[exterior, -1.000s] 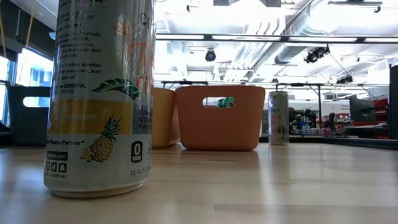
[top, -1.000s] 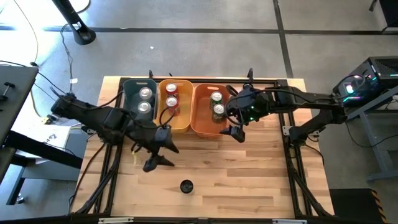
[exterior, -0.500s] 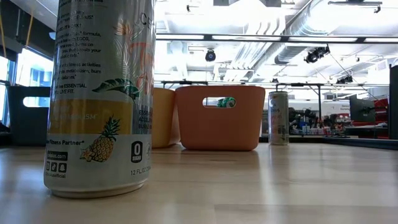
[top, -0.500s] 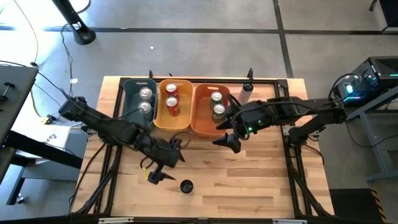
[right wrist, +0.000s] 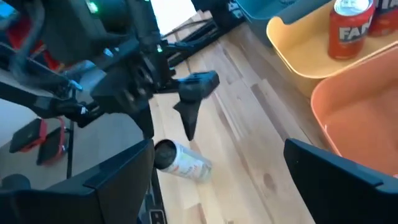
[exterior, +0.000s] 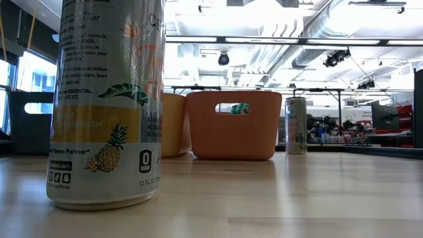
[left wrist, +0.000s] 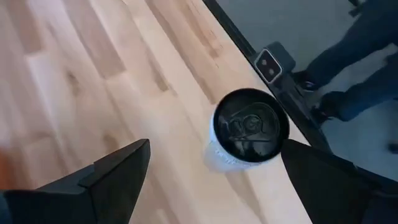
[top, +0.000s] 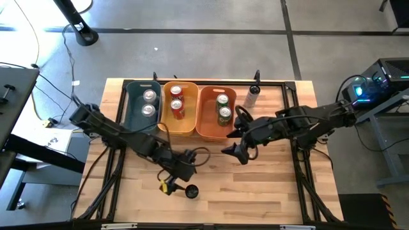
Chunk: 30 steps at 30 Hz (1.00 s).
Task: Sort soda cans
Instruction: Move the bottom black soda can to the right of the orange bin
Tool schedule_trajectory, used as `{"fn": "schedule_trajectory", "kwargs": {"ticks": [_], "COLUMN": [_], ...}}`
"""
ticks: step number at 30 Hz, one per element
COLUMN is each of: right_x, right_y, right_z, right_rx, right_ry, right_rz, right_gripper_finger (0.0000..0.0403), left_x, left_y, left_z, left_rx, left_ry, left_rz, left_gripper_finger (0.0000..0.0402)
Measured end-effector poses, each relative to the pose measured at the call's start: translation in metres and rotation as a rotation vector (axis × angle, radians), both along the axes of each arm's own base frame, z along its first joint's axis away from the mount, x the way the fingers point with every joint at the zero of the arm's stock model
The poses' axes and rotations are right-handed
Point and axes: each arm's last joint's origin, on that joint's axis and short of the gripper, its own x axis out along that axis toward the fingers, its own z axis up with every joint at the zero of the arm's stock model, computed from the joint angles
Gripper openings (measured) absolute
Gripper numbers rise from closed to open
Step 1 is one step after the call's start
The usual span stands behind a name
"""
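Six soda cans sit sorted in the three bins along the table's far edge. The dark teal bin (top: 135, 102) holds two silver cans (top: 149, 103). The yellow bin (top: 187, 105) beside it holds two red cans (top: 176, 103). The orange bin (top: 208, 115) holds two green cans (top: 223, 107); in the low view one green can shows through the handle slot of that bin.

Two cans remain outside the bins. One black-topped can (top: 191, 191) stands upright near the table's front edge, about midway along it. The left wrist view shows its dark lid (left wrist: 250, 125) from above, with a pale printed body below. In the low view this same can (exterior: 109, 99) fills the near foreground, with a pineapple print on its side. The other can (top: 254, 96) stands upright close to the far edge, just beside the orange bin on the side toward the right arm; in the low view it (exterior: 295, 125) stands clear of that bin.

The left gripper (top: 174, 183) hangs just beside the front can, fingers spread wide and holding nothing; the can lies between them in the left wrist view but untouched. The right gripper (top: 235, 151) is over the table's middle, in front of the orange bin, fingers likewise spread and empty.

The tabletop (top: 268, 185) is pale wood planking.
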Motion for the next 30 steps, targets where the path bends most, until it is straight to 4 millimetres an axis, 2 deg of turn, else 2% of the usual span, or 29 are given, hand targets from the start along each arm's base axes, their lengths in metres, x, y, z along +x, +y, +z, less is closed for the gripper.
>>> {"fn": "schedule_trajectory", "kwargs": {"ticks": [3,10,16,21,26,30], "right_x": [-0.002,-0.006,-0.006,-0.007,-0.007,-0.007], "right_y": [0.0,0.003,0.004,0.005,0.006,0.006], "right_z": [-0.004,-0.007,-0.007,-0.008,-0.008,-0.008], "right_rx": [-0.012,-0.041,-0.05,-0.054,-0.049,-0.056], "right_ry": [0.044,0.089,0.089,0.094,0.1,0.099], "right_rz": [0.008,0.048,0.063,0.085,0.1,0.107], "right_gripper_finger": [0.0353,0.0353,0.0353,0.0353,0.0353,0.0353], "left_x": [0.007,0.006,0.013,0.018,0.017,0.012], "left_y": [-0.007,-0.02,-0.027,-0.032,-0.032,-0.028], "left_z": [-0.008,-0.005,-0.028,-0.035,-0.034,-0.022], "left_rx": [-0.041,-0.081,-0.014,-0.025,-0.067,-0.077], "left_ry": [0.014,-0.027,0.036,0.04,0.064,0.031], "left_rz": [-0.011,0.016,0.083,0.084,0.082,0.104], "left_gripper_finger": [0.0358,0.0354,0.0353,0.0353,0.0353,0.0353]}}
